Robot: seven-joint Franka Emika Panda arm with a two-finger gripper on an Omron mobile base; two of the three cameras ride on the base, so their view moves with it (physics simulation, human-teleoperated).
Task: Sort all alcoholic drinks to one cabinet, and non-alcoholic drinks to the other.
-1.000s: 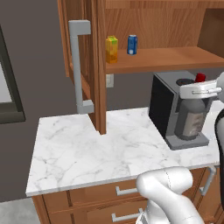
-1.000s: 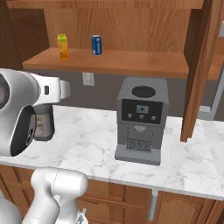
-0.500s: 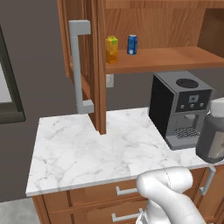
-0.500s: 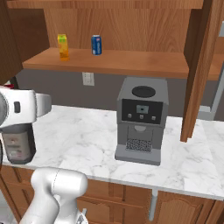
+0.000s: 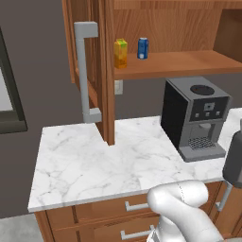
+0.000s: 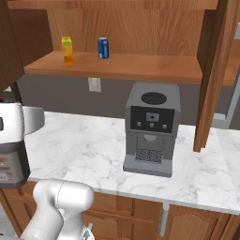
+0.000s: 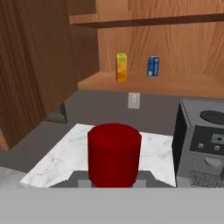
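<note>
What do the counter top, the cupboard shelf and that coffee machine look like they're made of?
The counter top looks like polished white marble, going by its grey veins, though it may be an imitation. The shelf looks like warm brown wood with visible grain and a smooth, satin finish. The coffee machine seems to be matte grey plastic or painted metal with a dark front panel; the look leaves that open.

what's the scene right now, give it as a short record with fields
shelf contents: juice carton and blue soda can, standing upright and apart on the open cabinet shelf
held item: grey bottle with red cap, gripper shut on it
bottle position: in front of the counter's front edge, at the left of the right base view
counter: white marble with a coffee machine on it
cabinet door: open, long grey handle
</note>
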